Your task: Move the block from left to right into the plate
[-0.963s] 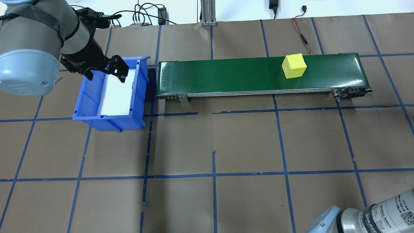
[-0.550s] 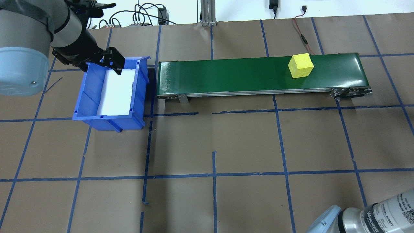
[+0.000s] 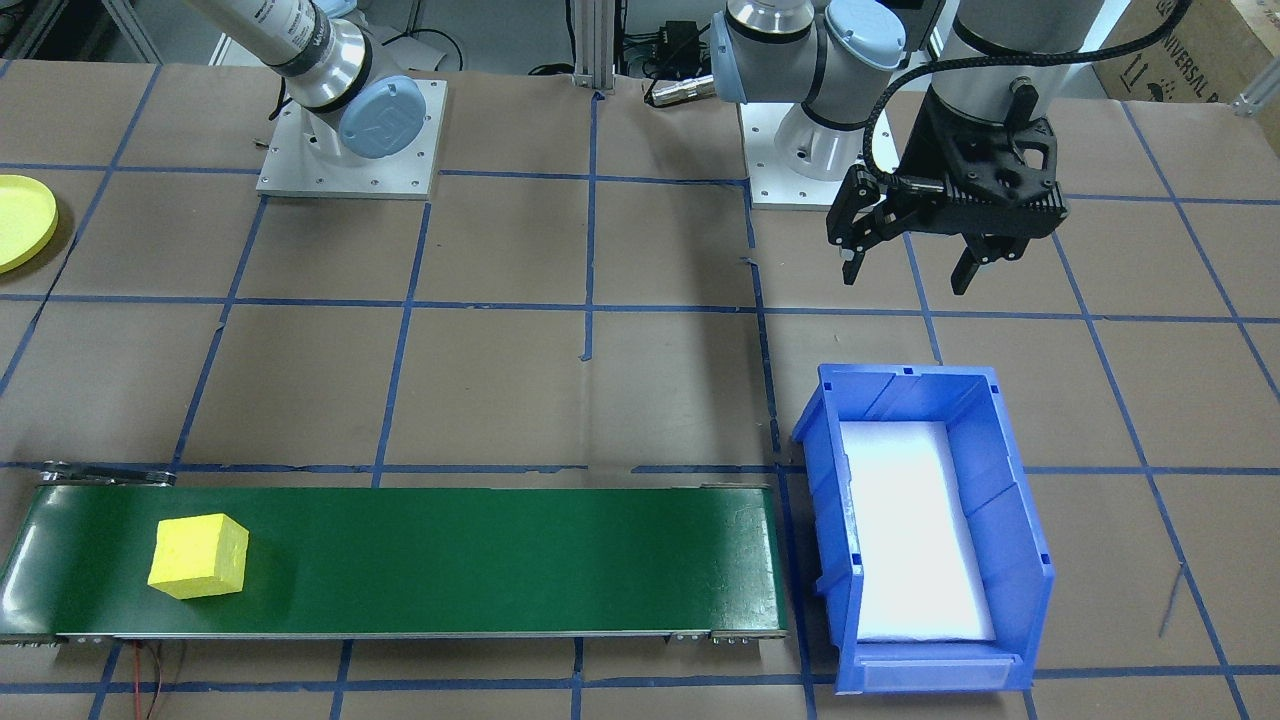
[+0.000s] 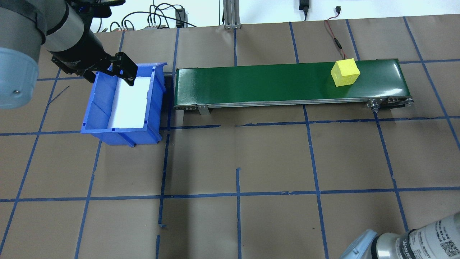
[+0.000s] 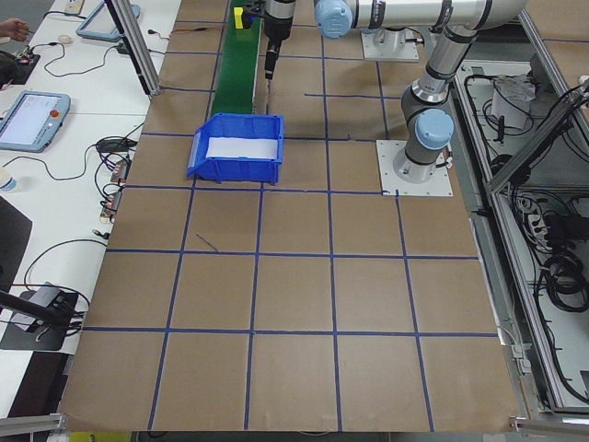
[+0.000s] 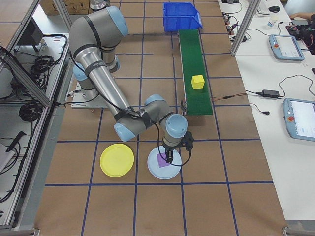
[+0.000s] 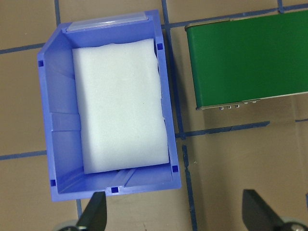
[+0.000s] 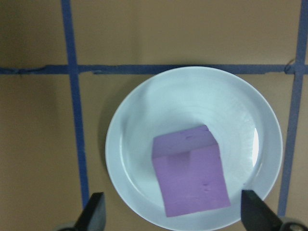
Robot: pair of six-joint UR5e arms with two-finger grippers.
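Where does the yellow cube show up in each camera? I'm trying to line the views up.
Exterior front-facing: yellow cube near the green conveyor belt's left end.
Overhead exterior: near the belt's right end.
Exterior left: at the belt's far end, at the top of the view.
Exterior right: mid-belt.
Left wrist-mounted: not in view.
Right wrist-mounted: not in view.
Shared landmark: the green conveyor belt.

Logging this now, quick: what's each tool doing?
Left tool: open, empty, near the bin.
Right tool: open, empty, over the purple block.
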